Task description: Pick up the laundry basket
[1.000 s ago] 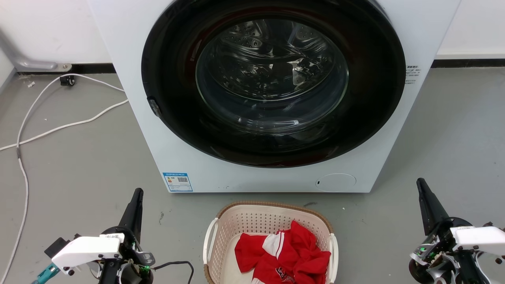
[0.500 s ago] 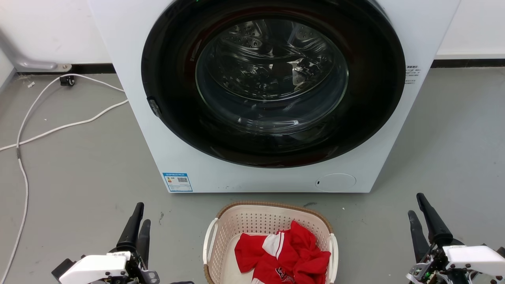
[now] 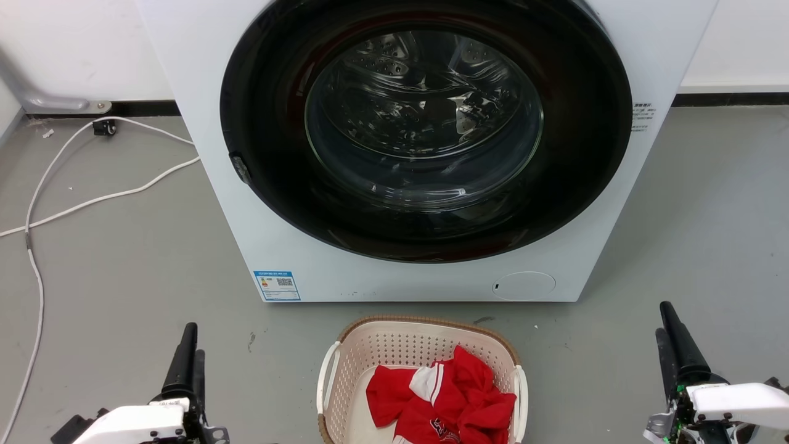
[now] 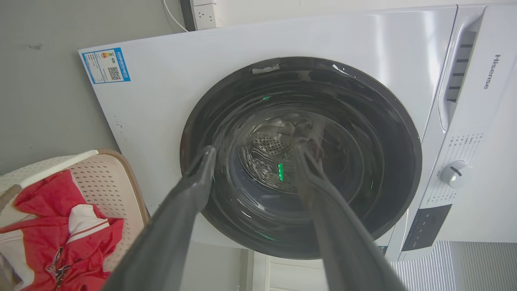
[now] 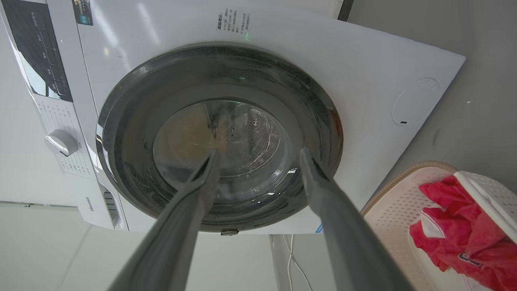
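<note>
Basket (image 3: 425, 321) w/ red clothes (image 3: 456, 394) on floor (image 3: 123, 277), just in front of washer (image 3: 246, 246). L tool (image 3: 192, 339) & R tool (image 3: 662, 317) flank it, well apart; fingers have just spread, both empty, prob. readying for handles (image 3: 327, 376).

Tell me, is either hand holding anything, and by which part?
Nothing is held. The left hand and right hand are both open and empty, flanking the laundry basket without touching it.

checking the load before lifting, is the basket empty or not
Not empty: a crumpled red and white garment lies in the basket, covering much of its floor; the far end is bare.
</note>
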Controlling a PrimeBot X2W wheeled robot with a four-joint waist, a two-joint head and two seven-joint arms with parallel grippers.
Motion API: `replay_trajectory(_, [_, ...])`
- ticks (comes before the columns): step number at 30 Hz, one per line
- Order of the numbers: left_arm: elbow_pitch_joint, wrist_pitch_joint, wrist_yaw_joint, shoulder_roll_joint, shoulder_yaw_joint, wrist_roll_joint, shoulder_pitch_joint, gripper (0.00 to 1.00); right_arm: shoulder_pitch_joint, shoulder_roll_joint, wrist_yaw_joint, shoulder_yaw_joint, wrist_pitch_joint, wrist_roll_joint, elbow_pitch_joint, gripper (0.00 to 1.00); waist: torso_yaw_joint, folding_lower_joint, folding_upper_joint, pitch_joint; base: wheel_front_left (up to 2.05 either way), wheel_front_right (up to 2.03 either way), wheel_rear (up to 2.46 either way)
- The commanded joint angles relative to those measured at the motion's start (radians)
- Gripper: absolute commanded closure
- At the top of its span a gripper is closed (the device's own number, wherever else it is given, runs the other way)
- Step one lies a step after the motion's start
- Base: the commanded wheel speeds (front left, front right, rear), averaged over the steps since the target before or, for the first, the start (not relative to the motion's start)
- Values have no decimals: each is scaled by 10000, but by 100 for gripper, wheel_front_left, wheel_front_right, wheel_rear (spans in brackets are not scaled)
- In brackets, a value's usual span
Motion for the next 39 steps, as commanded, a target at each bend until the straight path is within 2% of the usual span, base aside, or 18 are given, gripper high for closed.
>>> replay_trajectory(1, [-187, -96, -11, 32, 128, 211, -68, 0, -81, -35, 3, -38, -99, -388, -251, 0, -1, 0, 0, -2, 0, 0, 0])
replay_trajectory(11, [-528, -498, 34, 39, 950, 1858, -98, 0, -51, -37, 3, -186, -506, -3140, -984, 0, -1, 0, 0, -2, 0, 0, 0])
replay_trajectory(17, [-1249, -717, 177, 43, 937, 3115, 12, 0, 21, -39, 3, 127, -722, -5021, -1759, 0, -9, 0, 0, 18, 0, 0, 0])
replay_trajectory(24, [-2254, -964, 115, 46, 336, 4224, 285, 0, 94, -41, 3, 464, -968, -6754, -2333, 0, -24, 0, 0, 43, 0, 0, 0])
replay_trajectory(28, [-2391, -1086, 9, 48, -212, 4629, 511, 0, 203, -42, 3, 679, -1100, -7446, -2445, 0, -39, 0, 0, 40, 0, 0, 0])
replay_trajectory(34, [-2780, -1273, -24, 49, -1021, 6468, 619, 0, 355, -43, 4, 765, -1291, -8464, -2405, 0, -70, 0, 0, 45, 0, 0, 0])
replay_trajectory(39, [-3010, -1424, -24, 53, -1334, 7686, 689, 0, 463, -45, 3, 680, -1433, -9146, -2266, 0, -84, 0, 0, 49, 0, 0, 0])
